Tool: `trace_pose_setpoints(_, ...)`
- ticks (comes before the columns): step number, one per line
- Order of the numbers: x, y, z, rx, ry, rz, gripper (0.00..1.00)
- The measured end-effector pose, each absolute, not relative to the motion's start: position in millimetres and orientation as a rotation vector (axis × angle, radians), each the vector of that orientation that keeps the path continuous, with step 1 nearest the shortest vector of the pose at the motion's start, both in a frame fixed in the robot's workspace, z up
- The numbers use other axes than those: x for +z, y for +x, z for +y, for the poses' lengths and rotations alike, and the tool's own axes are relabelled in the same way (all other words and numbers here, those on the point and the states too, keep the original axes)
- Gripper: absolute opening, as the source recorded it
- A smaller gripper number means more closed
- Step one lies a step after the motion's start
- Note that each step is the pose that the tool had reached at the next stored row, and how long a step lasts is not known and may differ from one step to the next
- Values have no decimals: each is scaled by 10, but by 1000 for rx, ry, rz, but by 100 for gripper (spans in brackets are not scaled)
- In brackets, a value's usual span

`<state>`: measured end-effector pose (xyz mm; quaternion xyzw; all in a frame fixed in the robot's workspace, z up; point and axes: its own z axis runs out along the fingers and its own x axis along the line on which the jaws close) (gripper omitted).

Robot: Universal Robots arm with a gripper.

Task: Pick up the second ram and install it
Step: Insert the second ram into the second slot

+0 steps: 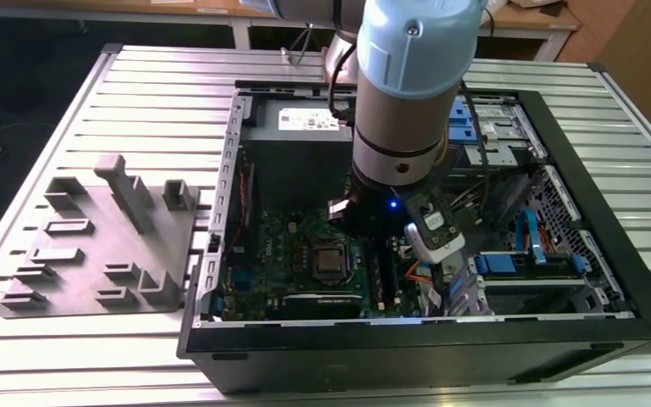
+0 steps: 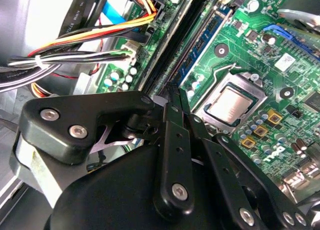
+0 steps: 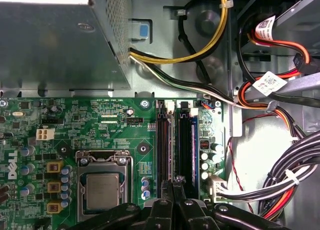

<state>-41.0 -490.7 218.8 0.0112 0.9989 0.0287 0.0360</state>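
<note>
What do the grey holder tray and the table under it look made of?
The holder tray looks like matte grey plastic: uniform colour, blocky posts. The table looks like bare aluminium, probably: pale ribbed slats, dull sheen.

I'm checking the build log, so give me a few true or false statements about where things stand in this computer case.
1. The grey holder tray lies on the table outside the case. True.
2. A cooler covers the processor. False: its metal lid is bare.
3. The gripper is over the holder tray. False: it is by the memory slots beside the processor.
4. The case is open, its motherboard exposed. True.
</note>
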Motion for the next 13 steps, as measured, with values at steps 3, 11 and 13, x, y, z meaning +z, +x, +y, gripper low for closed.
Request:
trace_pose_setpoints(3,2178,-411,-4909,88,35,3068,8)
trace_pose_setpoints(11,2175,-410,-4912,100,35,3068,8)
trace_pose_setpoints(13,2175,-410,-4910,120,36,3067,8)
